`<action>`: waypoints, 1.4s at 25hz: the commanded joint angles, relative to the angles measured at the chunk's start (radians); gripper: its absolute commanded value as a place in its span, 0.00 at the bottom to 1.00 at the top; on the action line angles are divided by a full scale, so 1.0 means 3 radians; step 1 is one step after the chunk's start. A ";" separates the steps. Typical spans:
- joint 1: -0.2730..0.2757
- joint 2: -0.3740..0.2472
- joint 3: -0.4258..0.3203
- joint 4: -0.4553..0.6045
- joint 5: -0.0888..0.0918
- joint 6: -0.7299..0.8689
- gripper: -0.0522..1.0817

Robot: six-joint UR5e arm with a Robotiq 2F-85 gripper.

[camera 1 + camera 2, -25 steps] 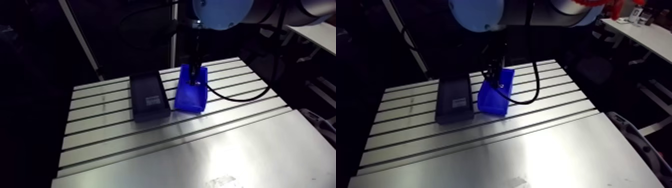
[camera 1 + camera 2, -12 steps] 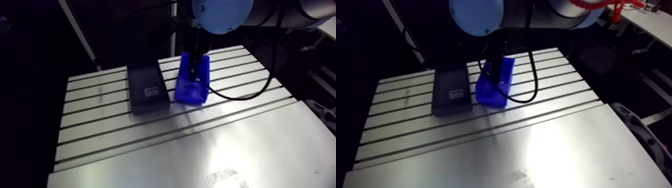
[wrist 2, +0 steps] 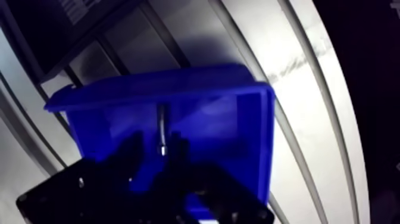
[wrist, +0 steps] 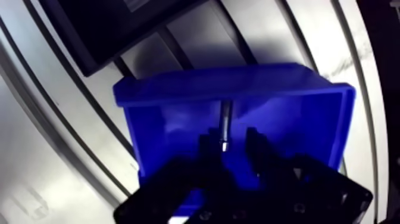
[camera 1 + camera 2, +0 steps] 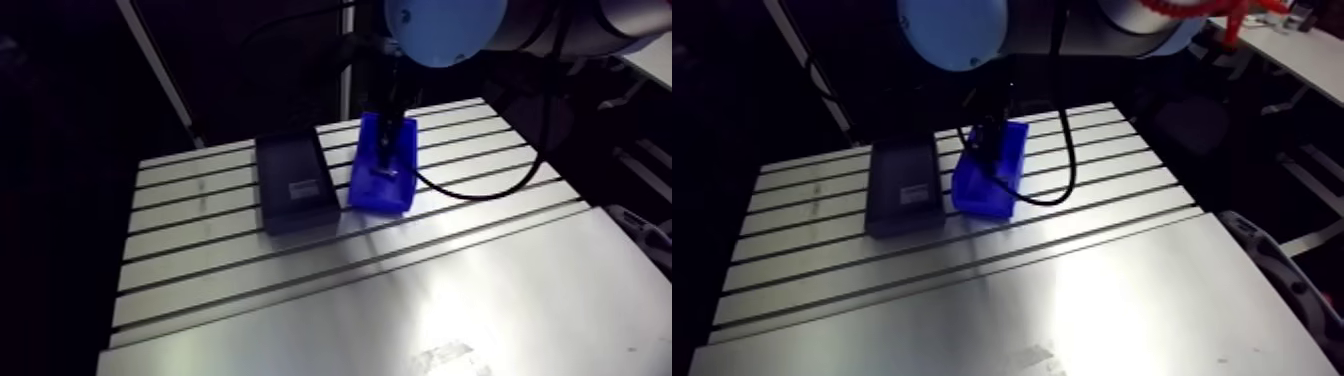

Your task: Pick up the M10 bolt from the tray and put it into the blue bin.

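Gripper [image 4: 230, 140] is down inside the blue bin [image 4: 300, 113], fingers [image 4: 208, 145] parted and clamping nothing. The M10 bolt [image 4: 225, 119] is in the bin, its bright near end in the gap between the fingertips, the shank running off toward twelve o'clock, straight ahead. On the table [image 5: 400, 300], the dark tray [image 5: 295, 185] sits at the bin's nine o'clock, just beside it.

You have a slotted aluminium table [image 5: 250, 262] with bright glare on its near, plain plate; all around it lies dim.
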 commanded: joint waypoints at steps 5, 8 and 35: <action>0.0006 -0.0747 -0.0565 0.1149 0.0020 0.0457 0.05; 0.0016 -0.0921 -0.0872 0.1604 0.0041 0.0821 0.05; 0.0548 -0.0753 -0.2017 0.2525 0.0020 0.4600 0.05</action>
